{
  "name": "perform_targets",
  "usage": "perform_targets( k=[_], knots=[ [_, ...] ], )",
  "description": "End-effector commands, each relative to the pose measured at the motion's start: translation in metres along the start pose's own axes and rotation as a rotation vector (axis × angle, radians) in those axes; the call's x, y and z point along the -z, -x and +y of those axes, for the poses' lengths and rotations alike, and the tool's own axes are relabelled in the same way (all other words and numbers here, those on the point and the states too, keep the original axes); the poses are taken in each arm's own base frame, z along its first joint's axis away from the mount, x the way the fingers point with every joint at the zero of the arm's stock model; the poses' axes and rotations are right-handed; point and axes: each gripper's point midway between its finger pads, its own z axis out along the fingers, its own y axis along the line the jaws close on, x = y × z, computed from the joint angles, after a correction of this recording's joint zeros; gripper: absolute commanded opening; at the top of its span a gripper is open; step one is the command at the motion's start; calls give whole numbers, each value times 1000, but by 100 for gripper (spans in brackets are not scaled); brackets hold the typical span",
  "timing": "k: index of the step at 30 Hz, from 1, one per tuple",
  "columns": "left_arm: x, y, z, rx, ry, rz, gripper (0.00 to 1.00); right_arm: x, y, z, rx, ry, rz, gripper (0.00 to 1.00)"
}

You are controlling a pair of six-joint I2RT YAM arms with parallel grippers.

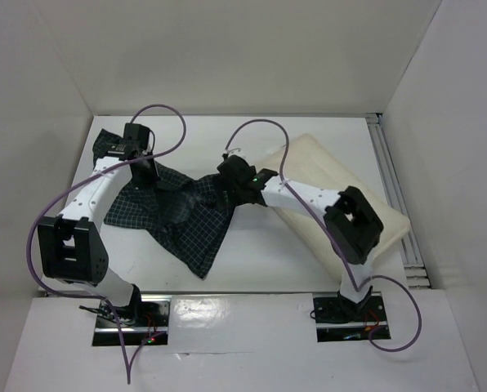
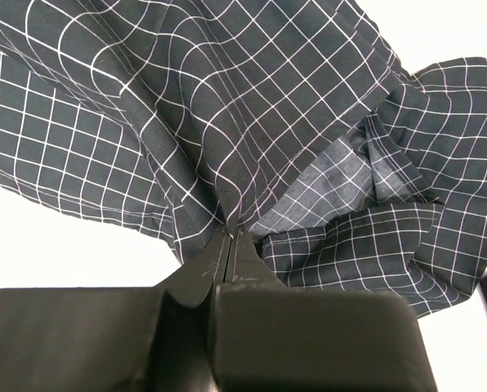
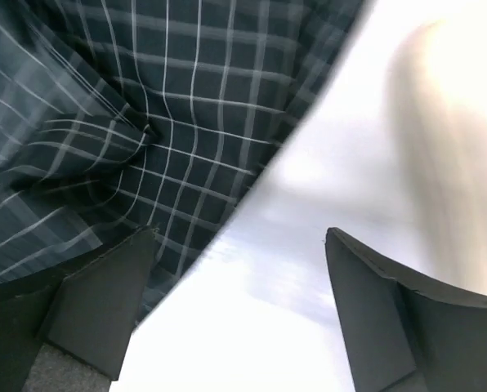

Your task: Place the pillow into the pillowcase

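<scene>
- The left gripper (image 1: 148, 173) sits at about 10 o'clock on the white worktop (image 1: 260, 269). In the left wrist view its fingers (image 2: 203, 273) are pressed together on a pinched fold of the pillowcase (image 2: 227, 98).
- The pillowcase (image 1: 182, 216) lies crumpled on the left half of the worktop, from 10 o'clock down to a pointed corner near 7 o'clock. Its far corner is partly hidden under the left wrist, and I cannot make out where its opening is.
- A purple cable (image 1: 168, 122) loops above the left arm.
- The right gripper (image 1: 230, 170) is near the centre, over the pillowcase's right edge. In the right wrist view its fingers (image 3: 104, 302) stand wide apart with nothing between them. Checked cloth (image 3: 104, 106) lies beyond the left finger.
- The pillow (image 1: 321, 159) lies slantwise at 2 to 3 o'clock, well outside the pillowcase. The right forearm and elbow cover its near side. In the right wrist view it is only a cream blur (image 3: 464, 122).
- Bare worktop shows along the near edge at 6 o'clock and the far edge at 12 o'clock.
- A metal rail (image 1: 390, 180) borders the right edge, just beside the pillow.
</scene>
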Motion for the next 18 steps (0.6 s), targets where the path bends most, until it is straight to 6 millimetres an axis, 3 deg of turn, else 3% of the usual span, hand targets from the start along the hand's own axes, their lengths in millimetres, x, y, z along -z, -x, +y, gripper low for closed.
perform_targets(
  k=[1, 3, 5, 7, 8, 10, 15, 17, 18],
  knots=[
    [9, 11, 1, 0, -13, -55, 0, 68, 71, -27, -1, -140, -291, 93],
    [10, 9, -3, -1, -36, -46, 0, 78, 72, -45, 29, -229, -284, 100],
    [9, 13, -8, 9, -53, -51, 0, 80, 75, -75, 35, -363, -284, 100],
    [9, 15, -11, 19, -66, -57, 0, 72, 64, -96, 70, -458, -226, 100],
    [9, 16, -15, 19, -91, -59, 0, 71, 70, -111, 51, -498, -221, 100],
    [10, 20, -19, 19, -106, -63, 0, 53, 55, -138, 62, -575, -124, 100],
    [11, 27, -26, 28, -130, -73, 0, 9, 46, -147, 56, -490, -44, 100],
    [10, 28, -29, 36, -140, -67, 0, -11, 44, -156, 13, -445, -28, 91],
    [7, 27, -29, 36, -136, -57, 0, -16, 47, -158, 0, -439, -32, 74]
  ],
)
